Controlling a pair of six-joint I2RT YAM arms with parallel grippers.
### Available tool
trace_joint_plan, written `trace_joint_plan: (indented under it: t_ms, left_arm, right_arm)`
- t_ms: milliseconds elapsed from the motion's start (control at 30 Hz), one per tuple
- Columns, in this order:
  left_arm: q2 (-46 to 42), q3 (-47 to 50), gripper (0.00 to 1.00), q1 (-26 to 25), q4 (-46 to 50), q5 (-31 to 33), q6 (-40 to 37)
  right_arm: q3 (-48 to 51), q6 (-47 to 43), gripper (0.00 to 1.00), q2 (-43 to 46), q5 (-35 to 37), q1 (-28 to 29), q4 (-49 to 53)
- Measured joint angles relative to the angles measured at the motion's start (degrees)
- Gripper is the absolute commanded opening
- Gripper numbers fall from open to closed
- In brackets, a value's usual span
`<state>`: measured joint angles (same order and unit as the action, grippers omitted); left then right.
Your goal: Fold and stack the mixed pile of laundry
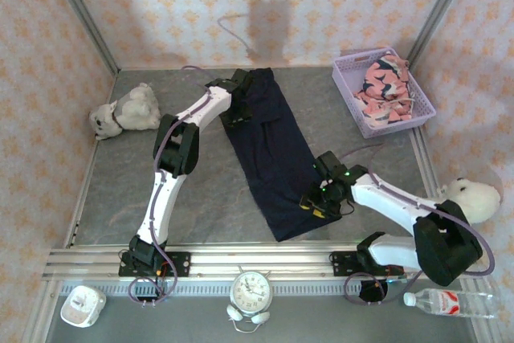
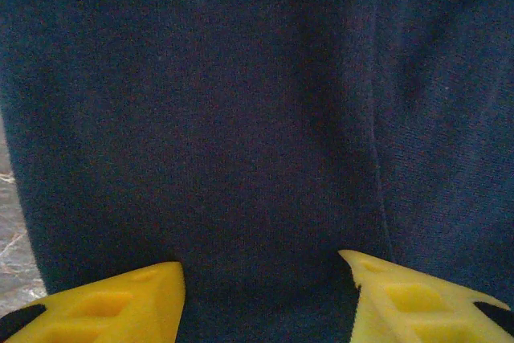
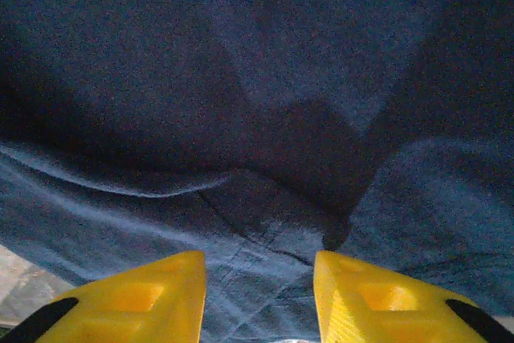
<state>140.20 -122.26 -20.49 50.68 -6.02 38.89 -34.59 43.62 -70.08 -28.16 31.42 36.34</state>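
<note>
The overhead view is bright and evenly lit, with a soft grey shadow cast on the back wall [image 1: 337, 6]. Both wrist views are dim and grainy, the navy garment [image 2: 241, 118] close up and slightly blurred.

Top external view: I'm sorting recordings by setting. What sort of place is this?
Probably a staged robot test cell, not a home: wallpapered panels in metal framing, the left arm and right arm bolted to a rail, laundry props like the navy garment and lavender basket.
</note>
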Motion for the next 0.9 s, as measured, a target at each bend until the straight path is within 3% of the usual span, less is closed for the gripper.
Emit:
trace_joint_plan:
  t_ms: [200,267,433,667,900]
  left_arm:
    - [0.7,-1.2,0.52,0.4,0.7,-1.1,0.0]
    - [0.9,-1.5,0.52,0.4,0.8,-1.4,0.0]
    - [1.0,-1.6,0.52,0.7,0.9,-2.0,0.1]
    - [1.6,-2.6,0.52,1.3,1.0,-3.0,0.3]
    - [4.3,-7.5,0.52,1.9,1.0,-4.2,0.8]
  right_arm:
    - [0.9,0.8,0.44,0.0,1.2,0.2,-0.5]
    - [1.0,1.1,0.37,-0.3,1.5,0.8,-0.7]
    - [0.9,2.4,0.02,-0.8,3.1,2.4,-0.5]
    - [0.8,5.4,0.00,6.7,4.9,3.9,6.6]
    - [0.9,12.4,0.00,9.2,4.6,13.3,9.6]
